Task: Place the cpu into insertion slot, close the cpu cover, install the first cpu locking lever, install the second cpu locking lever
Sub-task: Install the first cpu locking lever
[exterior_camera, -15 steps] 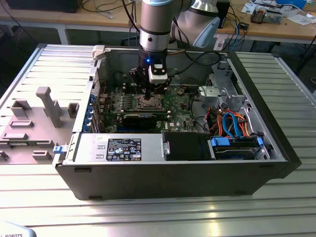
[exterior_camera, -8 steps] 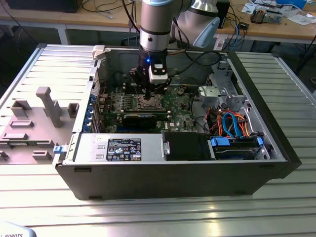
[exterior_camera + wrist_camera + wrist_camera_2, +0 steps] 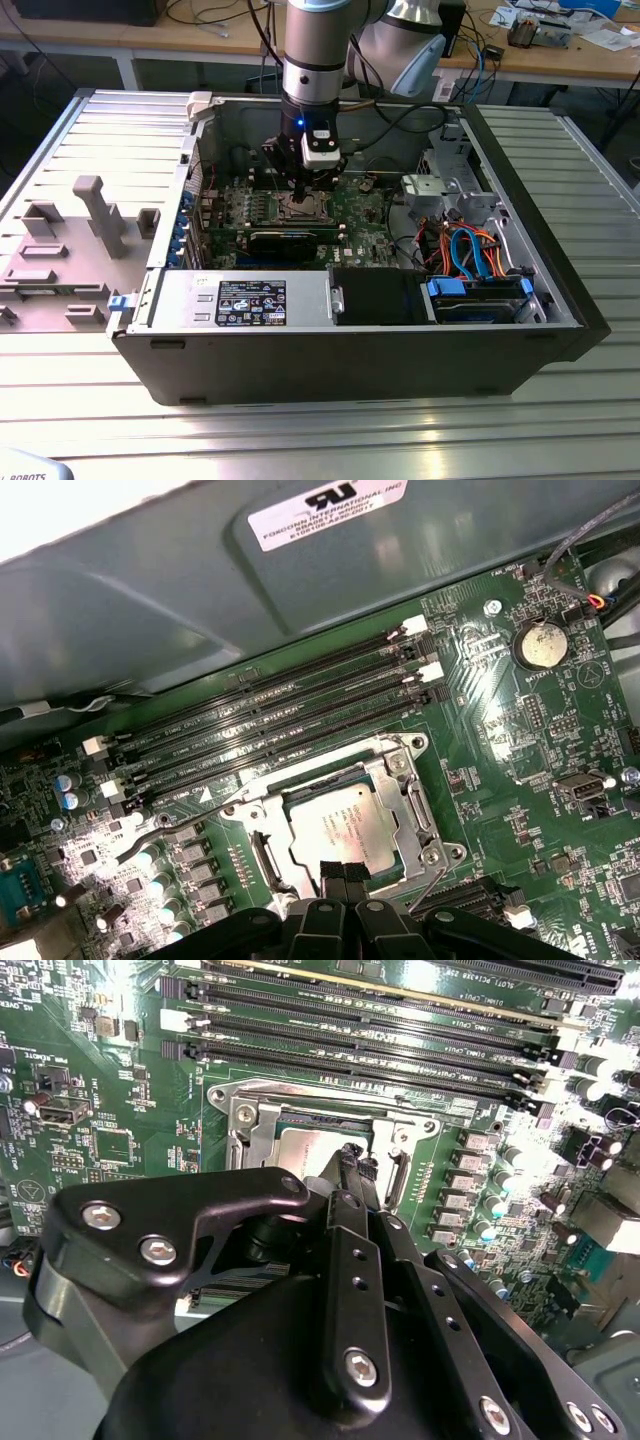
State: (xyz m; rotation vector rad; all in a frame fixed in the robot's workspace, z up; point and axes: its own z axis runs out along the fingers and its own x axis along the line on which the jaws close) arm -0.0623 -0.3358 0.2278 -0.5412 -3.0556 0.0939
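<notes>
Over the one insertion slot (image 3: pixel 345 825), one cpu (image 3: pixel 352 830) seated, jaws together at its edge.

1. A white label (image 3: pixel 327 508) with black print and a certification mark is seen on the grey case wall (image 3: pixel 150 590).
2. A black-and-white sticker (image 3: pixel 251 303) is borne by the silver power supply housing (image 3: pixel 180 300); its print cannot be made out.
3. Fine white lettering is printed across the green circuit board (image 3: pixel 120 1080).
4. Faint print is carried by the cpu (image 3: pixel 352 827), too small to be read.
</notes>
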